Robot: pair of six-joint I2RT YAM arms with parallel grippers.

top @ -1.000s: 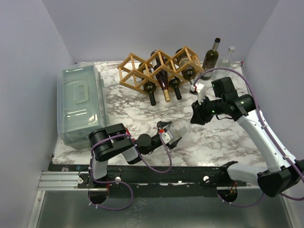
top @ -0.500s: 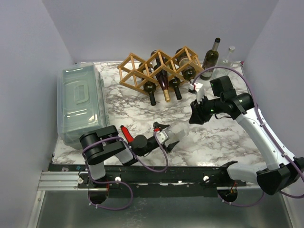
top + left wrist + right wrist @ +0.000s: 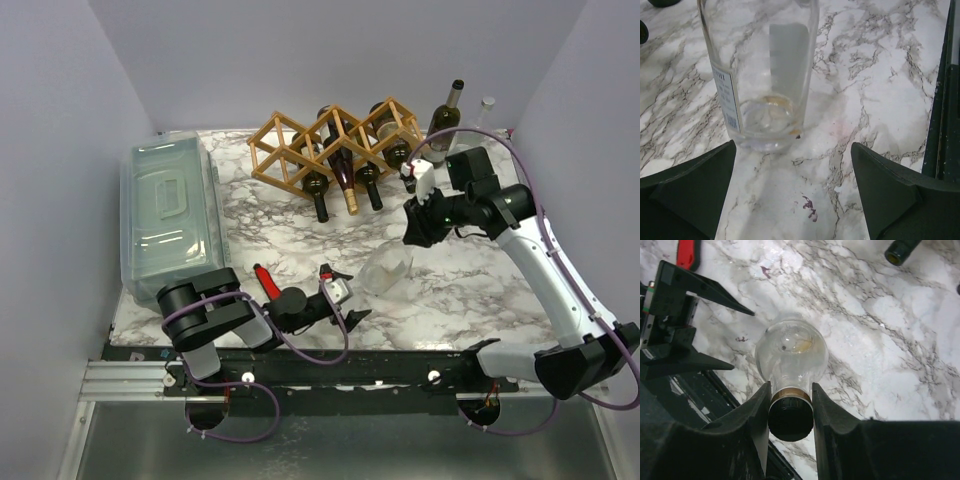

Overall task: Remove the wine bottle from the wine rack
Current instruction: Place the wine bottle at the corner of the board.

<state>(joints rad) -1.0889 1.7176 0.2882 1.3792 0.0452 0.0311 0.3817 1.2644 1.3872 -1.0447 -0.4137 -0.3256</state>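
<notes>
— Where's the clear wine bottle (image 3: 385, 268)?
— Off the wine rack (image 3: 312, 135), well in front of it, base on the marble bench (image 3: 470, 290).
— And the tools?
— The right tool (image 3: 791, 390) pinches its capped neck. The left tool (image 3: 792, 147) is spread wide by the base, not touching it.

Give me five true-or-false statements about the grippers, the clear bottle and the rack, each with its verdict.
1. The right gripper is shut on the neck of the clear bottle. True.
2. The left gripper is clamped on that bottle's base. False: its jaws are wide open, clear of the glass.
3. The wine rack is empty. False: dark bottles lie in its cells.
4. A green bottle stands upright to the right of the rack in the overhead view. True.
5. The plastic bin sits on the table's right side. False: it sits on the left.
</notes>
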